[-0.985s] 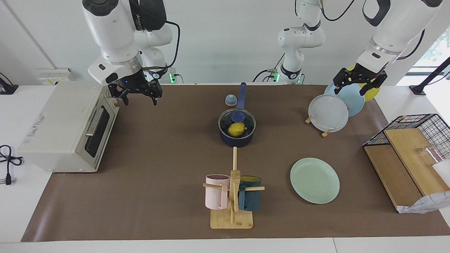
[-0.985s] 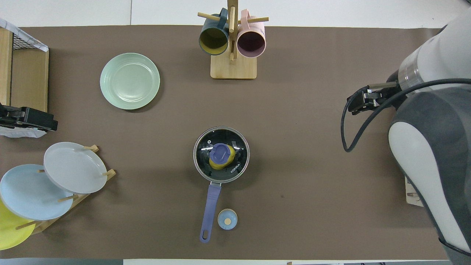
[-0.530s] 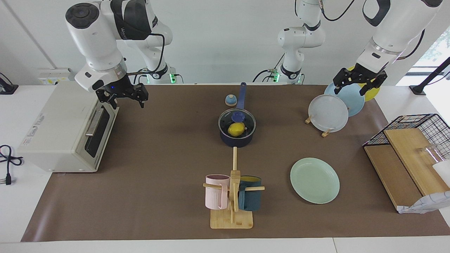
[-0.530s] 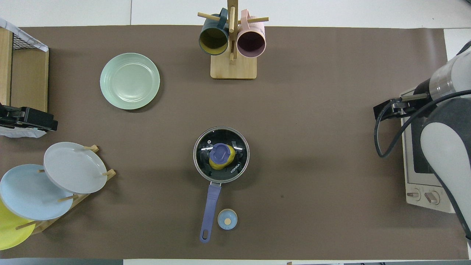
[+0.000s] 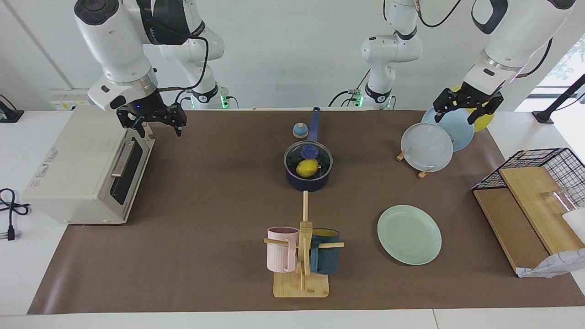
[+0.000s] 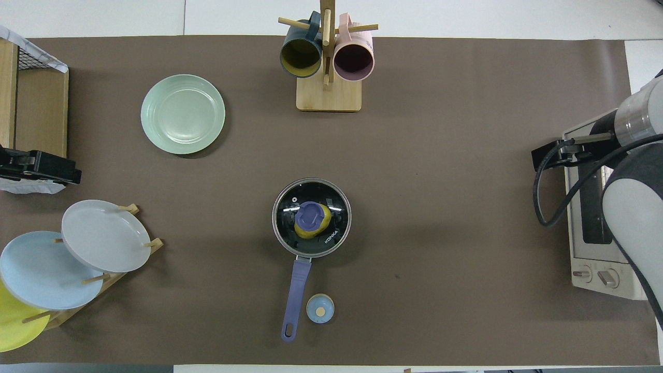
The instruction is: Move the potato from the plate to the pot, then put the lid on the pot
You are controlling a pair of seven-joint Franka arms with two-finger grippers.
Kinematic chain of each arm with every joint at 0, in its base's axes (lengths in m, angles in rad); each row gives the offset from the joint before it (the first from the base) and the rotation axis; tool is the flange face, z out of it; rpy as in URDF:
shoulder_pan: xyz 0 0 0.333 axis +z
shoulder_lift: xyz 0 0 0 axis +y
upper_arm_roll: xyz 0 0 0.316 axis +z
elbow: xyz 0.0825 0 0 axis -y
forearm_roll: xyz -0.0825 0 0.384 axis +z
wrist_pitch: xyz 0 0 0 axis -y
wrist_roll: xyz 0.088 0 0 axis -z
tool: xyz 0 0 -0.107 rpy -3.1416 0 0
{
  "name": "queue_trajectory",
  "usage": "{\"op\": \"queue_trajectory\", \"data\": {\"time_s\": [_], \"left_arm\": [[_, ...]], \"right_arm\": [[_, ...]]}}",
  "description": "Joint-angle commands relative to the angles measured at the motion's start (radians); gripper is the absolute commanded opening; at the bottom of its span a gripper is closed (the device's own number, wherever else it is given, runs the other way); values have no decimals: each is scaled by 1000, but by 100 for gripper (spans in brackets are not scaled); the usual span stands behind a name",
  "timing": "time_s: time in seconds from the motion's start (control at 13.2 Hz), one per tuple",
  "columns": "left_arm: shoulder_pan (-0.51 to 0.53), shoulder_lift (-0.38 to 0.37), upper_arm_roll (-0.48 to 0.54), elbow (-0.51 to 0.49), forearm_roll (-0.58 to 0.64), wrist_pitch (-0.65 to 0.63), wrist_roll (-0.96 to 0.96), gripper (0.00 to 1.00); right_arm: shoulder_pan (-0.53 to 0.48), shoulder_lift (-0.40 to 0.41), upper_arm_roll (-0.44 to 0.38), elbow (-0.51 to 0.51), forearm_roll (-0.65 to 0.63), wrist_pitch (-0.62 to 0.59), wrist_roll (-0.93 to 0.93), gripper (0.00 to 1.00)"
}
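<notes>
The yellow potato [image 5: 307, 168] lies inside the dark navy pot [image 5: 308, 183] at the table's middle. The glass lid [image 5: 320, 157] with its blue knob [image 5: 310, 150] sits on the pot. In the overhead view the potato [image 6: 322, 224] shows through the lid [image 6: 336, 204] under the knob. The mint-green plate [image 5: 409, 234] is bare, farther from the robots, toward the left arm's end. My right gripper [image 5: 151, 125] is open and empty, up over the toaster oven's corner. My left gripper [image 5: 453, 115] is open and empty, waiting near the rack plates.
A toaster oven [image 5: 87, 164] stands at the right arm's end. A mug rack [image 5: 301, 256] with two mugs stands farther out than the pot. A plate rack [image 5: 427, 146], a small bell [image 5: 300, 130] by the pot handle, and a wire basket with boards [image 5: 525, 201] are also here.
My right arm has swung away from the table's middle toward the toaster oven at its own end. The left arm, pot, lid and potato have not moved.
</notes>
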Motion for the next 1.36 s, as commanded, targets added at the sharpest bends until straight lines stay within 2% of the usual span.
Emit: {"op": "queue_trajectory", "data": {"time_s": [0.0, 0.61, 0.98, 1.29], "left_arm": [[12, -23, -8, -19, 18, -5, 2, 100], [12, -23, -8, -19, 18, -5, 2, 100], [12, -23, -8, -19, 16, -5, 2, 100], [12, -23, -8, -19, 16, -5, 2, 100]], "right_arm": [[-24, -18, 8, -14, 6, -12, -16, 100], [-77, -15, 44, 4, 9, -15, -22, 100], [-80, -9, 39, 21, 9, -18, -22, 100], [-81, 2, 21, 53, 5, -70, -22, 100]]}}
